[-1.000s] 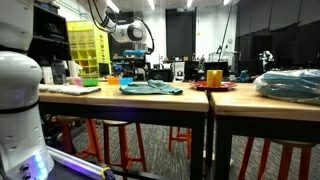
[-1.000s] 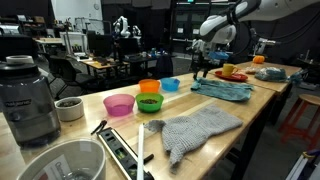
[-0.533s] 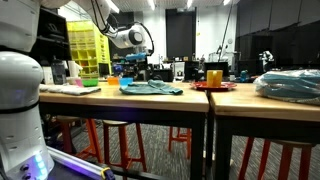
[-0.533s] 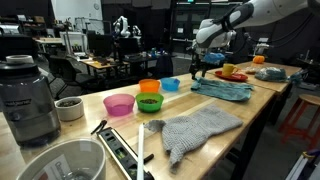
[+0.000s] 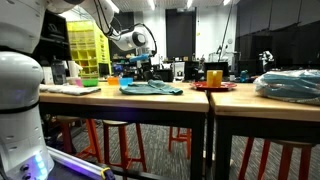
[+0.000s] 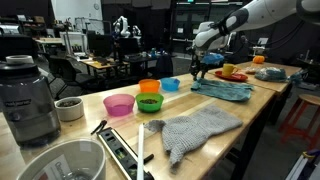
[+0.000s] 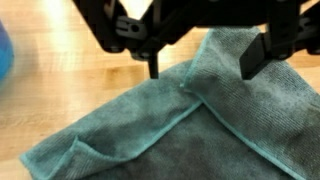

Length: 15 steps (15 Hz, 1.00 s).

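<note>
A teal cloth (image 7: 190,125) lies rumpled on the wooden table (image 7: 60,95), with a folded ridge running between the fingers. In the wrist view my gripper (image 7: 204,64) enters from the top, its jaws wide apart, one fingertip (image 7: 153,66) at the cloth's edge and the other over the fabric. Nothing is clamped. In both exterior views the gripper (image 5: 137,69) (image 6: 199,72) hangs just above the far edge of the teal cloth (image 5: 151,88) (image 6: 225,89).
Pink (image 6: 119,104), green (image 6: 150,103), orange (image 6: 150,87) and blue (image 6: 171,85) bowls stand beside the cloth. A grey cloth (image 6: 197,128), a lidded jar and a white bowl (image 6: 60,162) are nearer. A red plate with a cup (image 5: 213,80) sits beyond.
The gripper has come down closer to the teal cloth and its jaws have narrowed slightly. The cloth has not moved.
</note>
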{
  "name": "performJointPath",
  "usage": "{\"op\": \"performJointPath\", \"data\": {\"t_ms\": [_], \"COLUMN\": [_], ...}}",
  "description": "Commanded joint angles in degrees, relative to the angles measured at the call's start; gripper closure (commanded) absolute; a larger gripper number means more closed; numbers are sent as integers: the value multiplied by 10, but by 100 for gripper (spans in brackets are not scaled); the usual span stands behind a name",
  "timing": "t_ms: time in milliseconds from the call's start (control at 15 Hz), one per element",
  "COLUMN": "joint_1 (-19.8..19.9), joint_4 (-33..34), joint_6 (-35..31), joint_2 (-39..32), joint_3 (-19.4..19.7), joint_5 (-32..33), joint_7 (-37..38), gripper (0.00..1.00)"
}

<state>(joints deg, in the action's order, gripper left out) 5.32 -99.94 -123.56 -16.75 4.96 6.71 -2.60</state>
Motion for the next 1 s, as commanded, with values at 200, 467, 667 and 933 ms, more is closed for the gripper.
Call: {"op": "performJointPath", "data": {"t_ms": [200, 467, 667, 933], "joint_1": [-6, -7, -7, -4], "joint_4": [20, 22, 31, 66], "joint_6": [2, 0, 10, 38], "joint_2": [-16, -11, -7, -14], "joint_3": [9, 11, 9, 6], "joint_5": [28, 33, 32, 29], "joint_7": [30, 40, 30, 6], "gripper": [75, 100, 100, 99]}}
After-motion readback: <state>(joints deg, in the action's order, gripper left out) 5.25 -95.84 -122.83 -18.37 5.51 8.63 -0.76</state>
